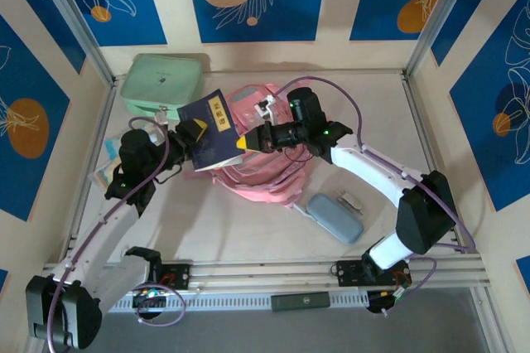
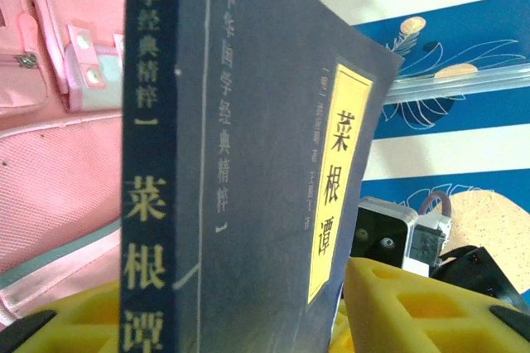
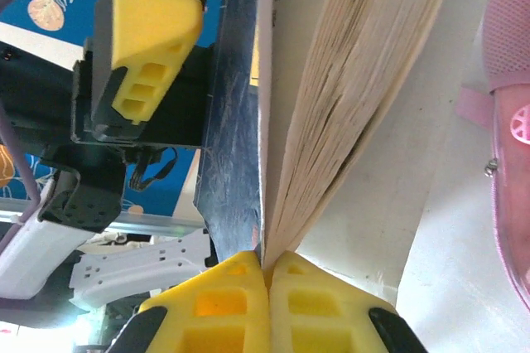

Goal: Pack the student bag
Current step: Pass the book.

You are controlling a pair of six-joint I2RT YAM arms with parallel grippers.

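A thick dark blue book (image 1: 211, 129) with a yellow title label is held roughly flat above the student bag (image 1: 273, 175), a pink backpack lying in the middle of the table. My left gripper (image 1: 197, 133) clasps the book from the left. In the left wrist view the book (image 2: 248, 162) is between the yellow fingers (image 2: 414, 303), which press on its spine side and front cover. My right gripper (image 3: 267, 266) is shut on a corner of the cover (image 3: 236, 121), and the pages (image 3: 364, 63) fan away from it. The pink bag (image 2: 50, 162) lies behind the book.
A mint green zip case (image 1: 161, 81) sits at the back left. A grey-blue pencil case (image 1: 335, 217) lies front right of the bag, with a small pale item (image 1: 350, 200) beside it. Thin booklets (image 1: 108, 158) lie at the left edge. Metal frame rails border the table.
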